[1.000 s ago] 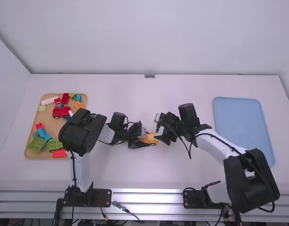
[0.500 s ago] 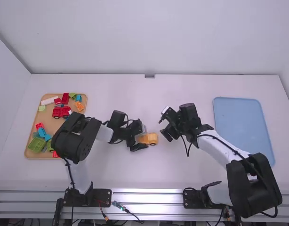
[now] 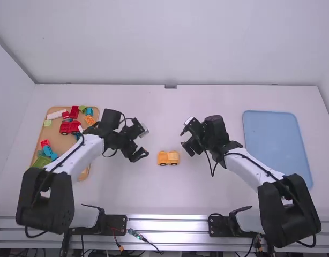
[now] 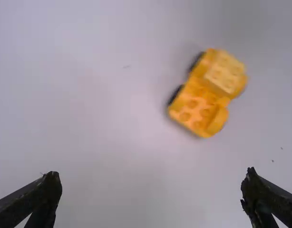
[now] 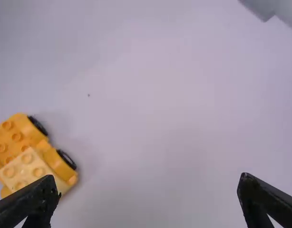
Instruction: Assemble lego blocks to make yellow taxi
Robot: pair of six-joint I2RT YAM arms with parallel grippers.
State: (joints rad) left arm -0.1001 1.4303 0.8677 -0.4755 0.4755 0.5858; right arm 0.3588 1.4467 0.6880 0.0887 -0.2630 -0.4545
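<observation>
Centrally, the yellow block taxi (image 3: 168, 158) stands on the tabletop (image 3: 170, 193) between the left gripper (image 3: 146, 142) and the right gripper (image 3: 184, 138), both spread wide, empty and apart from it.

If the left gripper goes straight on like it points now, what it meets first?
Most likely the table: a bare patch lies ahead of the left gripper, and the yellow vehicle sits to one side. The gap down is unclear.
</observation>
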